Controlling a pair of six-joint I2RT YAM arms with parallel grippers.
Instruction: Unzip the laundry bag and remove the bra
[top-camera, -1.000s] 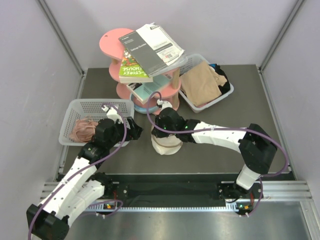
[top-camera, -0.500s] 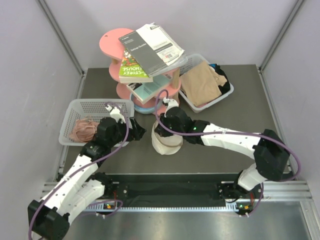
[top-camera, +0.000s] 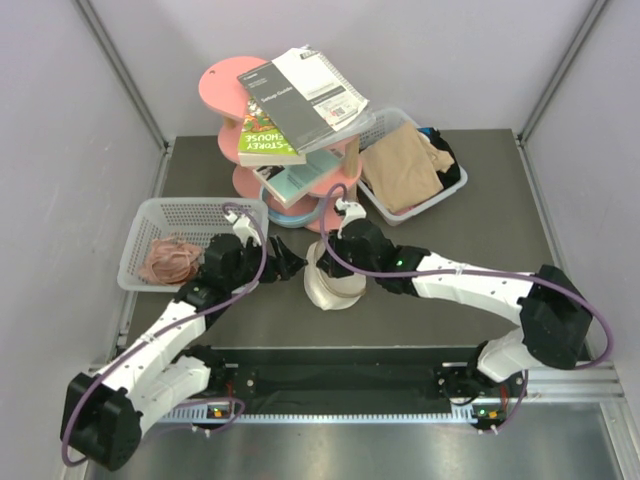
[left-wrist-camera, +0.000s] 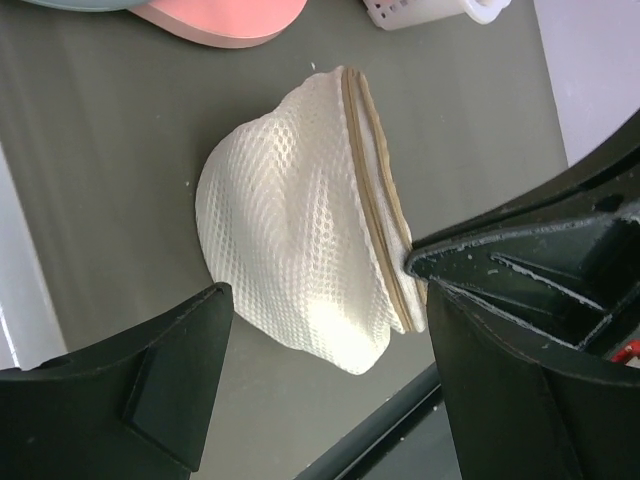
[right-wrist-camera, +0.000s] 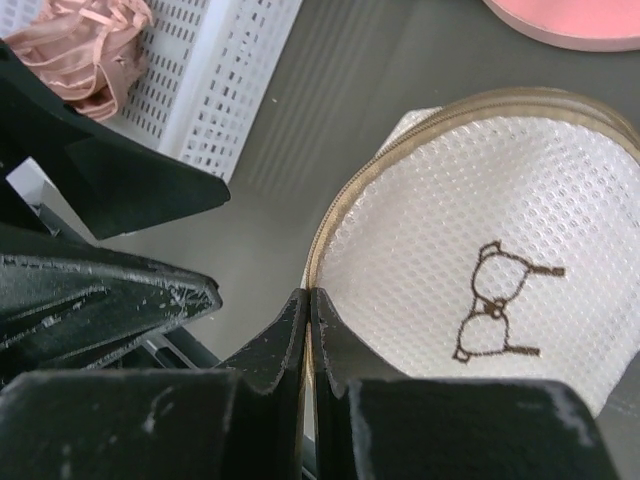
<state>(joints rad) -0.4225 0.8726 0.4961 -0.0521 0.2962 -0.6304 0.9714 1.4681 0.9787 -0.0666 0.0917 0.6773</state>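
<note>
The laundry bag (top-camera: 333, 284) is a round cream mesh pouch with a tan zipper band, lying mid-table; the right wrist view shows its brown bra outline (right-wrist-camera: 495, 310). My right gripper (top-camera: 322, 264) is shut on the zipper band at the bag's left edge, as its wrist view shows (right-wrist-camera: 310, 296). My left gripper (top-camera: 291, 262) is open just left of the bag. In the left wrist view the bag (left-wrist-camera: 290, 240) lies between its spread fingers (left-wrist-camera: 170, 370), and my right gripper's tip touches the zipper rim. The bra is hidden from view.
A white mesh basket (top-camera: 190, 214) with a pinkish-brown bundle (top-camera: 167, 259) stands at the left. A pink tiered stand (top-camera: 225, 85) with books is at the back. A white tray (top-camera: 450, 192) with tan cloth (top-camera: 400, 168) is at the back right.
My right gripper has shifted right along the bag's edge, still shut on the zipper band. My left gripper has moved right, closer to the bag.
</note>
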